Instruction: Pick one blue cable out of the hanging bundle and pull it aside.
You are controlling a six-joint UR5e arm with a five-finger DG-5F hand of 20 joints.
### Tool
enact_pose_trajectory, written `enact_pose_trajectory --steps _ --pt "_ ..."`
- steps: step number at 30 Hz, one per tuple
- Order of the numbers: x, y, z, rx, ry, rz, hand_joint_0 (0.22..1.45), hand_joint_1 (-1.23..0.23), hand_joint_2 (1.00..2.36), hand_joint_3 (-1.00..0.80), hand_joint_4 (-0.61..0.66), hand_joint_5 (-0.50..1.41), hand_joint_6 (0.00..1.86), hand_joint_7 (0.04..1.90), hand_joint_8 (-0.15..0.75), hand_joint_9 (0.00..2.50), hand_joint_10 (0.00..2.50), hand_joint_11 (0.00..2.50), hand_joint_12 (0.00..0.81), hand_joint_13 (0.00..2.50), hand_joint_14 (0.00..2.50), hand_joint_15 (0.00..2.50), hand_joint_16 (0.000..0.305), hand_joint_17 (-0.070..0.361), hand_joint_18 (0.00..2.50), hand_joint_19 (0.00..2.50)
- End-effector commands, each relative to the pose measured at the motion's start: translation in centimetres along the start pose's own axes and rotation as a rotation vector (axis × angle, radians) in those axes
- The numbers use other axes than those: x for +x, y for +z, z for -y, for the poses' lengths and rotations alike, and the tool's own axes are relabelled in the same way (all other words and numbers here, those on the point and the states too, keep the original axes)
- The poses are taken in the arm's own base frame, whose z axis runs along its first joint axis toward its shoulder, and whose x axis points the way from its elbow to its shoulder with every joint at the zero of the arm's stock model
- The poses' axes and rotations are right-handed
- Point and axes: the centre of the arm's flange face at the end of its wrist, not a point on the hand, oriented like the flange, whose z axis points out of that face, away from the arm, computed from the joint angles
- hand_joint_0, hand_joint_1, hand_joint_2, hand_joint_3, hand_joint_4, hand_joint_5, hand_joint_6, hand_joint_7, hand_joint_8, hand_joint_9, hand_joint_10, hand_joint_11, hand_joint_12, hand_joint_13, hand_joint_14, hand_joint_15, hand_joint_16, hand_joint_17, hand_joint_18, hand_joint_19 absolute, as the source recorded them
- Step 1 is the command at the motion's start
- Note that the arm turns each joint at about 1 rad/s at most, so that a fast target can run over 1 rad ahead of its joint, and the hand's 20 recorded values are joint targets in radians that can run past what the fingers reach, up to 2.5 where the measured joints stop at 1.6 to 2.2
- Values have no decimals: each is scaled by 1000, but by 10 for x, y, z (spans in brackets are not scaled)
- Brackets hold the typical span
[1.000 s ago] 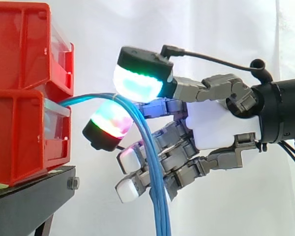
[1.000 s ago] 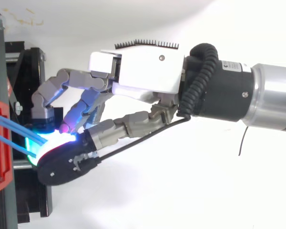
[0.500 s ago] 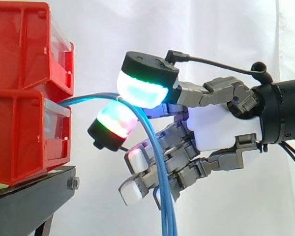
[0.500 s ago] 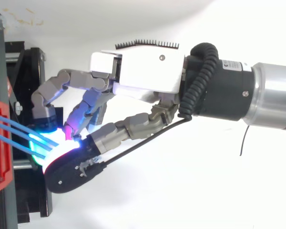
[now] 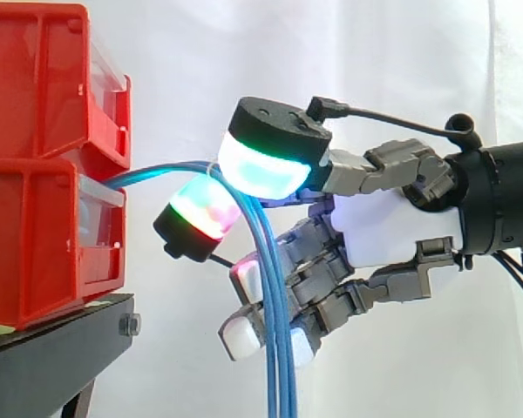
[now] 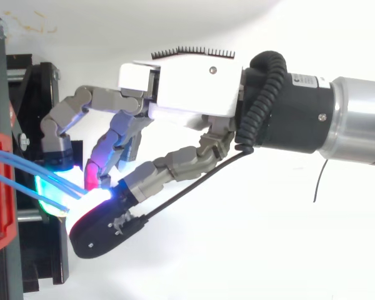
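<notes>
Hand point(image 5: 392, 231) comes in level from the right and sits just right of the red bins point(image 5: 35, 165), apart from them. Two bins are stacked on a black stand point(image 5: 52, 357), with a white curtain point(image 5: 375, 70) behind.

The blue cables point(image 5: 281, 383) come out of the lower bin's front, arc up and to the right away from the bins, then hang straight down past the stand's height. Several strands are bunched close together; I can't tell whether one is split off from the rest.

Hand is partly open, with the fingers not wrapped round the cables. The top of the arc passes between two big fingertips point(image 5: 261, 165): one glows cyan-green, above and on the far side from the bins, and one glows red-green, below and nearer the bins. The lower fingers are bent, with white pads showing on both sides of the hanging strands.

From above, the hand point(image 6: 187, 87) reaches toward the bins with its fingers bent inward. Two blue strands run from the bin edge into the glowing pads, which look closed on them.
</notes>
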Motion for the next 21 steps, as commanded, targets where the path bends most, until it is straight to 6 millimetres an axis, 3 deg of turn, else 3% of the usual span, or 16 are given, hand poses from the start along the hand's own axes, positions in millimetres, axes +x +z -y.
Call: enact_pose_trajectory --steps 1,2,6,11,17,21 --pt "-1 0 0 0 0 -4 455 -760 1000 -500 -232 -151 924 899 225 1136 17 597 367 921 20 525 48 108 895 678" --pt "-2 0 1 0 0 -7 440 -654 1000 -500 -224 -149 919 895 248 1150 15 587 384 925 17 527 50 113 904 678" --pt "-2 0 1 1 0 -10 449 -510 1000 -500 -206 -144 907 886 254 1170 15 578 388 934 19 530 52 117 897 709" --pt "-4 0 1 1 0 -9 505 -436 1000 -500 -185 -145 895 935 249 1172 17 583 372 926 21 559 48 109 850 750" --pt "-7 0 2 2 1 -6 555 -652 1015 -163 -85 -147 900 938 289 1169 18 610 389 950 20 556 52 118 897 728" --pt "-10 0 2 5 1 -3 589 -766 1024 -106 -31 -160 916 949 276 1115 20 633 360 915 22 562 45 102 852 743"
